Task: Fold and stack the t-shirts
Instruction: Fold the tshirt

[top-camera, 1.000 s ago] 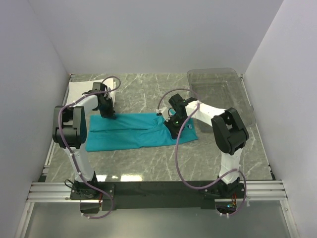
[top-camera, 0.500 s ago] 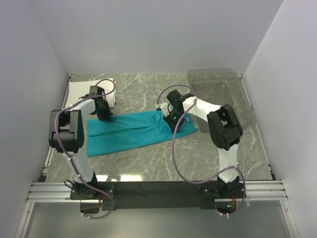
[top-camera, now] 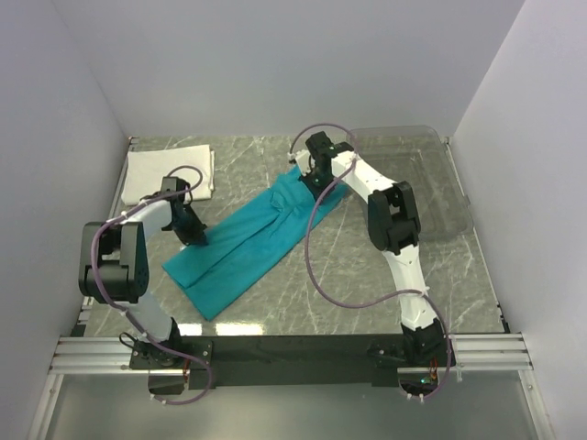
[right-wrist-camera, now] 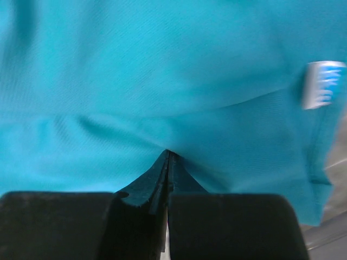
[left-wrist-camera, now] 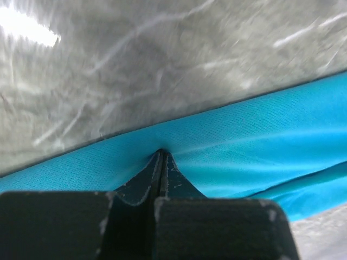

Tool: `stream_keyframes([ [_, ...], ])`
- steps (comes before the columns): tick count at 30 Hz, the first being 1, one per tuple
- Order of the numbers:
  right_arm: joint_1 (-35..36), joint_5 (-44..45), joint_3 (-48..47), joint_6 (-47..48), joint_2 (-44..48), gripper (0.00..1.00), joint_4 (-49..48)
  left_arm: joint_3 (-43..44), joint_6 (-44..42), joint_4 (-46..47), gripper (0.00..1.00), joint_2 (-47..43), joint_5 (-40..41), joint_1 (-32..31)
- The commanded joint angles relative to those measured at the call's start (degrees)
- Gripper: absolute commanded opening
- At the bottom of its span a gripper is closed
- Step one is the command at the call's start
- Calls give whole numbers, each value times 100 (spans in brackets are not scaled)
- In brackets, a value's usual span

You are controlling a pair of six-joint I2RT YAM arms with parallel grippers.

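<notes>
The teal t-shirt (top-camera: 248, 246), folded into a long strip, lies slantwise on the table (top-camera: 358, 275), with one end near the front left and the other toward the far middle. The left tool (top-camera: 195, 236) is clenched on the strip's left edge, and its wrist view shows the cloth puckering at the closed tips. The right tool (top-camera: 308, 181) is clenched on the far end, with the neck label (right-wrist-camera: 322, 84) close beside it. The white t-shirt (top-camera: 168, 172) sits folded in the far left corner, apart from the teal one. A clear plastic bin (top-camera: 440, 183) stands at the far right.
</notes>
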State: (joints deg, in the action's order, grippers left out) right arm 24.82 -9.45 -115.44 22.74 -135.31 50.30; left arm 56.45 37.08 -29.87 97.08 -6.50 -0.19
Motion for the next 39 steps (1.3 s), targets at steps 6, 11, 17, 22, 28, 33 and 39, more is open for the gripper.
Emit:
stream_keyframes([
  [6,-30,163,-2009,-429,-884,0,314,-152,519,-309,1,-206,-194,-368],
  [11,-213,-205,-1070,-332,319,22,-363,629,362,-476,27,-856,228,-359],
  [17,-469,-2504,-191,577,1672,44,-14,1596,-409,323,59,-911,-824,-482],
  [22,-662,-4090,1267,996,2727,42,-132,2668,-1052,526,52,292,-1599,-1070],
  [28,-873,-3995,2595,424,3721,32,-767,3941,-1282,473,29,1848,-1836,-1616],
  [33,-996,-3924,3184,319,4108,29,-794,4524,-1151,701,23,2683,-1890,-1835],
  [39,-1102,-3915,3510,178,4346,28,-1005,4954,-1019,781,20,3202,-1785,-1906],
])
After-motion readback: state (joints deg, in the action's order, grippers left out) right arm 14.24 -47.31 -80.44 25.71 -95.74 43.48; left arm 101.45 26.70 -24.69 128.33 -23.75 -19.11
